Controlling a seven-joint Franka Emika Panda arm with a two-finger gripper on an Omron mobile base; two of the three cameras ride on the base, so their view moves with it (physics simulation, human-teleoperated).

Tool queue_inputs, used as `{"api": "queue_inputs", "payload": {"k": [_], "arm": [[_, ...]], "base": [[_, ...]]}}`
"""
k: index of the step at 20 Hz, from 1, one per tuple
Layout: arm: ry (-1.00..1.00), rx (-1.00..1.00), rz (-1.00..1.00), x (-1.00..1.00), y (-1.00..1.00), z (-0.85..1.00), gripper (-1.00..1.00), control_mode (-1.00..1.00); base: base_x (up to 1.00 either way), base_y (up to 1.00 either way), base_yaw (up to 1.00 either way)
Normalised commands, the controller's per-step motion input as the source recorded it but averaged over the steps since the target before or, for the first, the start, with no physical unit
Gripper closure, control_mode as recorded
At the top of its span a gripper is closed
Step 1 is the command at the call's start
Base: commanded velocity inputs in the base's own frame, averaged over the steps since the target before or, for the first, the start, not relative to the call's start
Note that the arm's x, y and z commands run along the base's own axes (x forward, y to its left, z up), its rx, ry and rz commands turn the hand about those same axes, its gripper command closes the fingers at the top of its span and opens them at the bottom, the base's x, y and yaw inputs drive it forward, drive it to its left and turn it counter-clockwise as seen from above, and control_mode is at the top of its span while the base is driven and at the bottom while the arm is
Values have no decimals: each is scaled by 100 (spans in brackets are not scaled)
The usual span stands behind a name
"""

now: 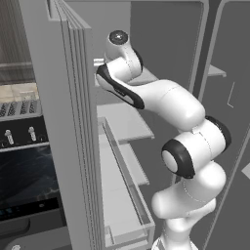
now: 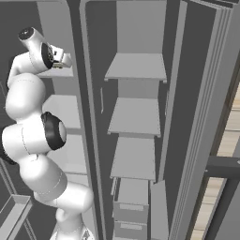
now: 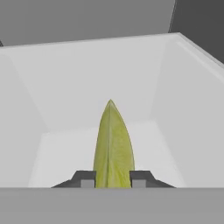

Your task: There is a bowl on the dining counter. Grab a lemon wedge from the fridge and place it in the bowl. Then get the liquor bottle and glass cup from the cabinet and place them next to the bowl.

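Where white fridge [image 3: 175,113] walls enclose

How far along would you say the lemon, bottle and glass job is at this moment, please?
Early. Done: the fridge stands open and the arm has reached inside. In hand: the end effector is closed on the lemon wedge, above a white shelf. Left: carrying the wedge to the bowl, then fetching the bottle and glass.
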Motion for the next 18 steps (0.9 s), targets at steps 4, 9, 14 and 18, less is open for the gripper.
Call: {"api": "queue_inputs", "payload": {"k": [4, 9, 14, 18], "arm": [[0, 0, 0, 0, 0, 0, 100, -100], [-4, 0, 0, -9, 0, 0, 100, -100], [-11, 0, -4, -55, -2, 1, 100, -100], [-26, 0, -3, -93, -10, 22, 100, -100]], "base": [[0, 0, 0], [0, 0, 0], [0, 0, 0], [0, 0, 0]]}}
